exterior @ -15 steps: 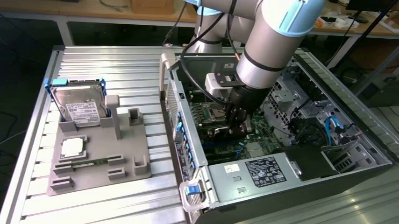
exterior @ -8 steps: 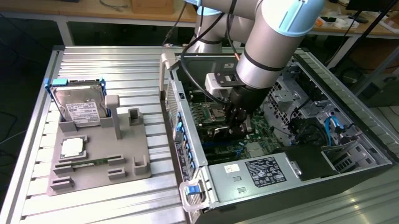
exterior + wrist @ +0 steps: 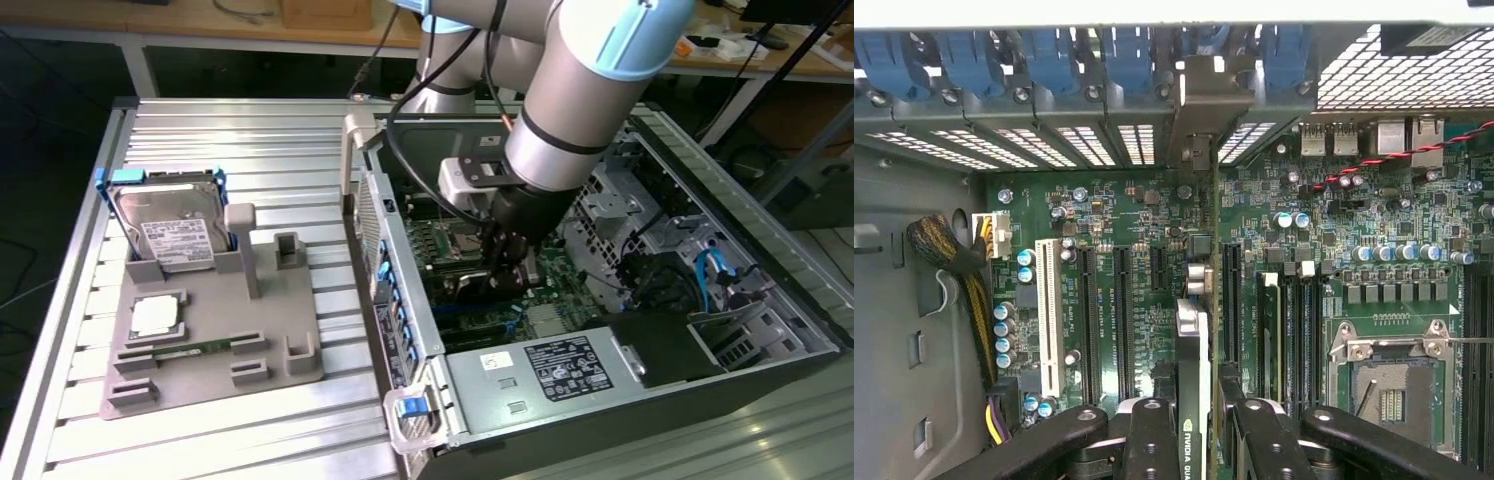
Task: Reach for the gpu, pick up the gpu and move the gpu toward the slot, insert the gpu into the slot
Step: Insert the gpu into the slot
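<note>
Open case [image 3: 747, 330] on tabletop holds green motherboard [image 3: 1154, 210]. Hand [image 3: 1194, 440] clamped on gpu [image 3: 1192, 370], card edge-on between fingers [image 3: 1154, 440], standing over motherboard among the slots [image 3: 1122, 320].

Arm angled steeply down; gripper [image 3: 1194, 425] fingers clamped on a thin card.

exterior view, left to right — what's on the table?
Hard drive upright in the grey fixture tray → open PC case, side wall → gripper down inside the case holding the gpu over the green motherboard → silver-grey power supply box → blue cable.
</note>
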`<state>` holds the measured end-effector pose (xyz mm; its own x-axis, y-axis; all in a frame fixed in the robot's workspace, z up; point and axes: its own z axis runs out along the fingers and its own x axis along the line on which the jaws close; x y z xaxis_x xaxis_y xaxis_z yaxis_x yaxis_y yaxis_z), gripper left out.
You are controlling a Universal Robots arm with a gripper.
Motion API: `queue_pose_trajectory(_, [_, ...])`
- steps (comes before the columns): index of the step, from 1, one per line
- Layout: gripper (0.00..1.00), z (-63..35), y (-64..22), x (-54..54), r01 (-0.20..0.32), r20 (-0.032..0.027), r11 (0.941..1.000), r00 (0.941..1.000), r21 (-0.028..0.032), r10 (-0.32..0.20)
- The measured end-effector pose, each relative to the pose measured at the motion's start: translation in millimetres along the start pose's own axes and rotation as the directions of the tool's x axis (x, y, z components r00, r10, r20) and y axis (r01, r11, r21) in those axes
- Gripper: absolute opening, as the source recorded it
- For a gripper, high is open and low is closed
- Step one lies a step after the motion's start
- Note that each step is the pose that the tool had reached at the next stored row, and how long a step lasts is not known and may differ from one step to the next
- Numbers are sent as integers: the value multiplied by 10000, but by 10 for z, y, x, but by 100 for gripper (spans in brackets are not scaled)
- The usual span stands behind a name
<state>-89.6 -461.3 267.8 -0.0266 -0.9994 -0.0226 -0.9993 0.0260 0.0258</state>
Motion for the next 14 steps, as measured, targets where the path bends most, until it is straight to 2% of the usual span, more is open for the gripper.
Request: queue_pose_trajectory(14, [27, 41, -1, 14, -1, -39, 10000, 10000, -3, 1])
